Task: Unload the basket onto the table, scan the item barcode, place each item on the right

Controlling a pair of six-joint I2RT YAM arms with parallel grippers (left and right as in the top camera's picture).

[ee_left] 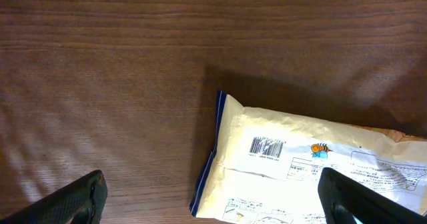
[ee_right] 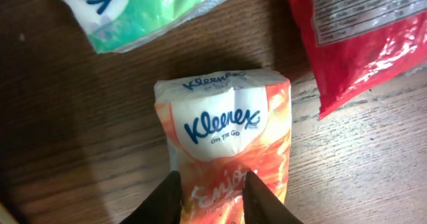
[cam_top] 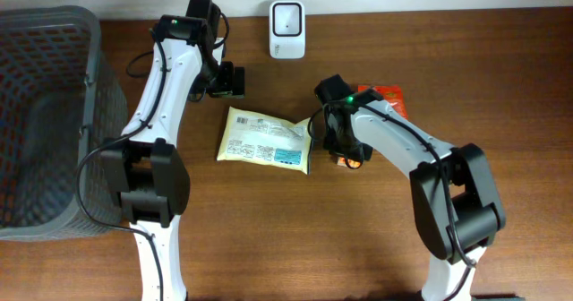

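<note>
Beside red packet (ee_right: 373,44), right pincer (ee_right: 208,201) clamps Kleenex pack (ee_right: 223,127) (green pack (ee_right: 147,11) near); left pincer (ee_left: 213,197) agape.

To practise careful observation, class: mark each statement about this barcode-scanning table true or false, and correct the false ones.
1. The pale yellow packet lies with its barcode facing up. True.
2. The left jaws grip that packet. False: they stand wide open, holding nothing.
3. The right jaws pinch a Kleenex tissue pack. True.
4. The white scanner lies inside the grey basket. False: it sits on the table, apart from the basket.
</note>
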